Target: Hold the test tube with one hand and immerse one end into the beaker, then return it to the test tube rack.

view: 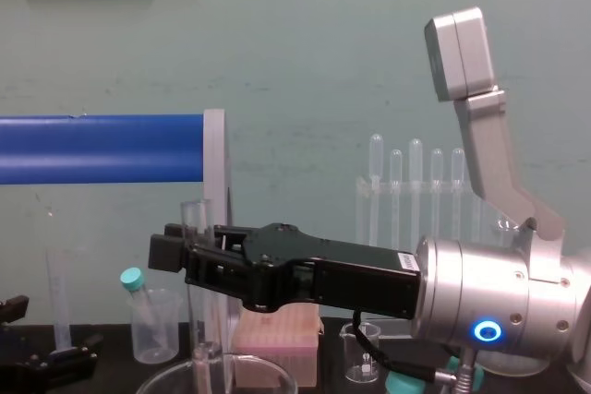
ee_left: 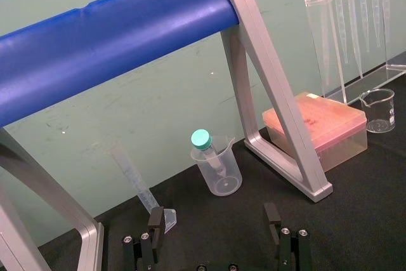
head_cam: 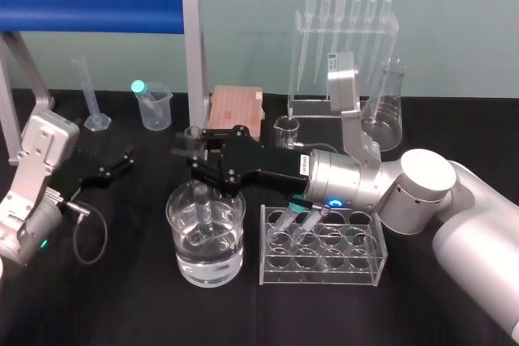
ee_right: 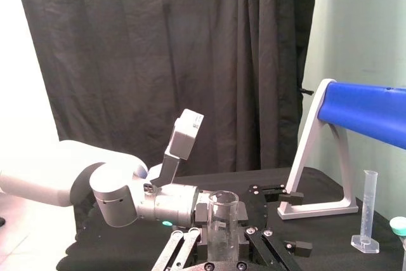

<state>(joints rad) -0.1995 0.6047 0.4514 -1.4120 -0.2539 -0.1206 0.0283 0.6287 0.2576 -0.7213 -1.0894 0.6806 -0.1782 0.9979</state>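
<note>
head: high, down | chest: low, fwd | share blue bar [head_cam: 81, 6]

What's hidden or cut off
Chest view: beaker [view: 162, 376] cut by the bottom edge just below its rim; tube [view: 193, 217], middle hidden behind right gripper [view: 185, 252]. Right wrist view: tube's lower end off the bottom edge. Head view: tube's tip blurred through water and glass; rack [head_cam: 358, 274], far edge partly under right arm.

teal-capped tube [ee_left: 202, 139] inside cloudy plastic beaker [ee_left: 226, 181]
</note>
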